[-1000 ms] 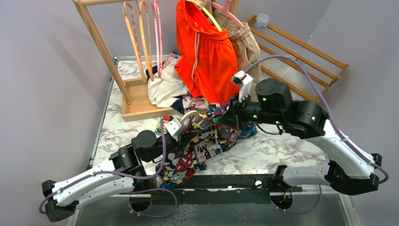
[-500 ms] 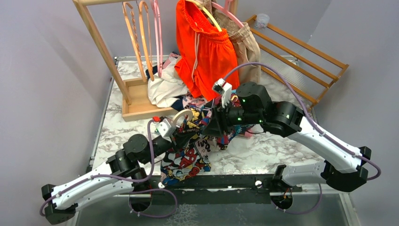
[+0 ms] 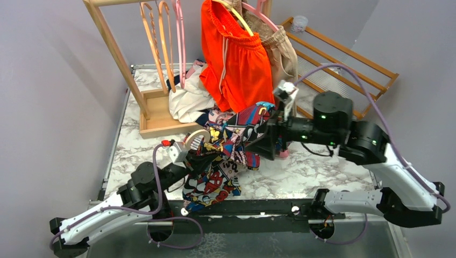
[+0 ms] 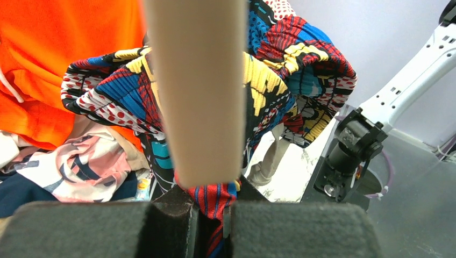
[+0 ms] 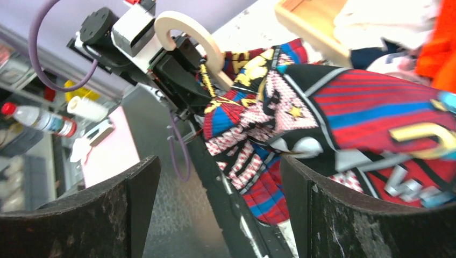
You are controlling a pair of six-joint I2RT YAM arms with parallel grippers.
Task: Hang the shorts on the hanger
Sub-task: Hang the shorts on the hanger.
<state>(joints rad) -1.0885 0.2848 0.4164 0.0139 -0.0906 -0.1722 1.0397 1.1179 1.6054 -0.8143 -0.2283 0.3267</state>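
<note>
Shorts [image 3: 226, 161] bury the hanger [image 3: 197, 135] but for its hook, the left claw [image 4: 209, 215] pinching both; right claw [image 5: 219, 166] stands spread.

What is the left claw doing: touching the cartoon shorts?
Touching. The left wrist view shows the left gripper pinching a red striped fold of the shorts between its fingers.

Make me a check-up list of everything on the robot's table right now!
Surface: white marbled table.
Job's things: comic-print shorts draped over the cream hanger.
Clutter: orange shorts and beige shorts hanging on a wooden rack; clothes pile beneath.
Grippers: left gripper shut on the hanger, fabric pinched too; right gripper open beside the shorts.
Cables: purple cables looped along both arms.
Surroundings: grey walls; slatted wooden frame at back right.
</note>
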